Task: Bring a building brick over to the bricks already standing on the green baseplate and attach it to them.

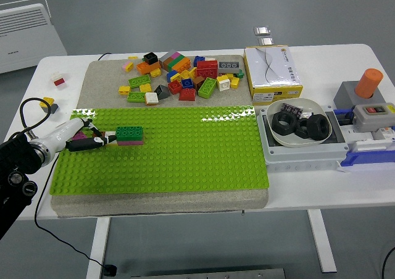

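A green brick point(130, 131) sits on a purple brick point(129, 142) at the left of the green baseplate point(185, 149). My left hand point(99, 141) comes in from the left edge, low over the plate. Its white finger and black thumb are apart, around a brown and a white brick just left of this small stack. A pile of loose coloured bricks point(182, 78) lies on the grey mat behind the baseplate. My right arm is out of view.
A white and yellow box point(271, 72) stands at the back right. A white bowl with black nuts point(300, 124) sits on a grey box next to a button box with an orange cap point(369, 84). Small bricks point(59, 80) lie at the far left.
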You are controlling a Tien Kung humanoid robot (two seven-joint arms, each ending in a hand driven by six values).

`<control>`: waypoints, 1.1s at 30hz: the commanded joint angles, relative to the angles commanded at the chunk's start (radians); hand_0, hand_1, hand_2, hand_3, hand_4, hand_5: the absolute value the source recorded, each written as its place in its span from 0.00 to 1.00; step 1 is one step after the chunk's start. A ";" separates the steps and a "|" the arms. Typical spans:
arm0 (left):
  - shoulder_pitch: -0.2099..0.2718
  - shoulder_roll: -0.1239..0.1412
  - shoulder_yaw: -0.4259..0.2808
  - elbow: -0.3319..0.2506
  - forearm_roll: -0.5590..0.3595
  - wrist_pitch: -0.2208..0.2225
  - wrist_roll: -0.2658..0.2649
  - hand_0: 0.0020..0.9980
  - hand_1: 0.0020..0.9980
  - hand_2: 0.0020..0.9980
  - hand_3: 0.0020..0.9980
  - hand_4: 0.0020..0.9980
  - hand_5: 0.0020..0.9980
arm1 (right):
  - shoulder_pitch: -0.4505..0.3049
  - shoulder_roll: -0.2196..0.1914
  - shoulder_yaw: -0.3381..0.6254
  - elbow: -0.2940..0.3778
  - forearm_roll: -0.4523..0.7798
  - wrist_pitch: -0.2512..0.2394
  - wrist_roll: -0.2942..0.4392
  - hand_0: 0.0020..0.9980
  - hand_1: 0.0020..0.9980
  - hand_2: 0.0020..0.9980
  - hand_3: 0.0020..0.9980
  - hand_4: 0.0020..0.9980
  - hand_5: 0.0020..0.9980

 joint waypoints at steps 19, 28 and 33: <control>0.036 -0.002 -0.093 -0.033 0.034 0.007 -0.001 1.00 1.00 1.00 0.69 0.93 0.77 | -0.001 0.000 0.001 0.000 0.005 -0.001 0.003 0.72 0.73 0.78 0.79 0.86 1.00; 0.120 0.012 -0.239 -0.102 0.069 0.037 -0.046 1.00 0.98 0.98 0.71 0.91 0.47 | -0.008 -0.004 0.009 0.000 0.000 0.001 0.006 0.71 0.73 0.78 0.79 0.86 1.00; 0.141 0.016 -0.234 -0.101 0.076 0.077 -0.097 1.00 0.96 0.96 0.73 0.89 0.25 | -0.007 -0.008 0.005 0.000 0.001 0.001 0.007 0.72 0.73 0.78 0.79 0.86 1.00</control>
